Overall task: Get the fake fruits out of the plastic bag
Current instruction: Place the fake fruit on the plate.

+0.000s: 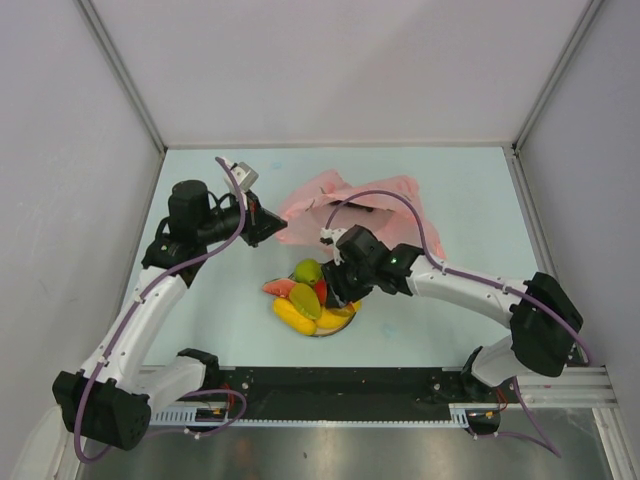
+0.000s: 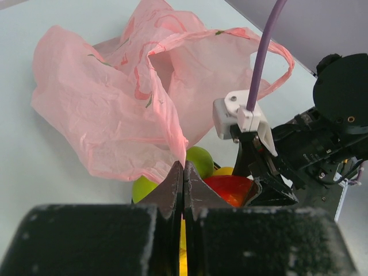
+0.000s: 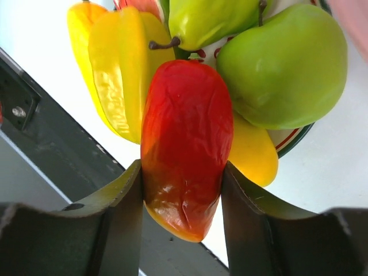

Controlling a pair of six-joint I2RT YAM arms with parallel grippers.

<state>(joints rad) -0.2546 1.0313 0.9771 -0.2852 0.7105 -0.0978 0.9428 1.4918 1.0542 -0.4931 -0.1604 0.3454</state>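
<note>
Top external view: the plastic bag (image 1: 350, 195) lies crumpled on the pale table (image 1: 450, 200) just above the frame's centre, its pink film spread toward the upper right. The left gripper (image 1: 272, 228) reaches in from the left and meets the bag's left edge. In the left wrist view its fingers (image 2: 172, 187) are pressed fully together, and a lower corner of the bag runs down to their tips, so it appears pinched there; the rest of the film billows up across the upper half of that frame.

Below the bag, at the centre of the top view, the fake fruits (image 1: 305, 300) sit heaped together out of the bag, with a red watermelon slice (image 1: 280, 287) at the heap's left edge. The right gripper (image 1: 335, 292) comes in from the right and hangs over the heap's right side.

In the right wrist view its two fingers (image 3: 118, 213) stand partly apart, each one pressed against a side of a red fruit (image 3: 184, 144) with an orange-yellow tip, which it grips. Behind that fruit lie a green apple (image 3: 284, 69) at the upper right, a green pear (image 3: 207, 20) at the top, a yellow banana (image 3: 121, 69) at the upper left and a lemon (image 3: 253, 152) just right of centre, on a white plate (image 3: 290, 141) with a red rim.
</note>
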